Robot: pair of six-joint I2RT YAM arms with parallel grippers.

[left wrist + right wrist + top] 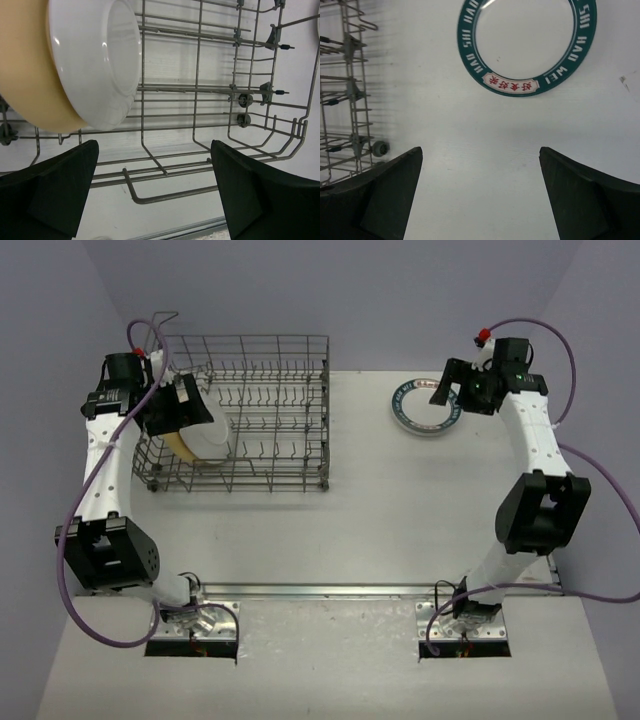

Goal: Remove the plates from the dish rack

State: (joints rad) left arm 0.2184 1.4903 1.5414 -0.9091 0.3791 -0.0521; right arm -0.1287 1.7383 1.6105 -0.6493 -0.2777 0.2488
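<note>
The grey wire dish rack point(262, 370) stands at the back left of the table. Two plates stand on edge in its left end: a white plate point(213, 439) and a tan plate point(180, 446) behind it. My left gripper point(190, 410) hovers just above them, open and holding nothing. In the left wrist view the white plate point(100, 60) and the tan plate point(25, 70) sit up and left of the open left gripper point(153, 145). A teal-rimmed plate point(424, 409) lies flat at the back right. My right gripper point(445, 390) is open above it, and the plate point(525, 35) shows ahead of the gripper point(480, 150).
The rack's upright tines point(200, 90) and a raised wire handle point(165, 318) are below the left gripper. The rack's right end with a small wheel point(380, 148) shows at the left of the right wrist view. Purple walls close in on both sides.
</note>
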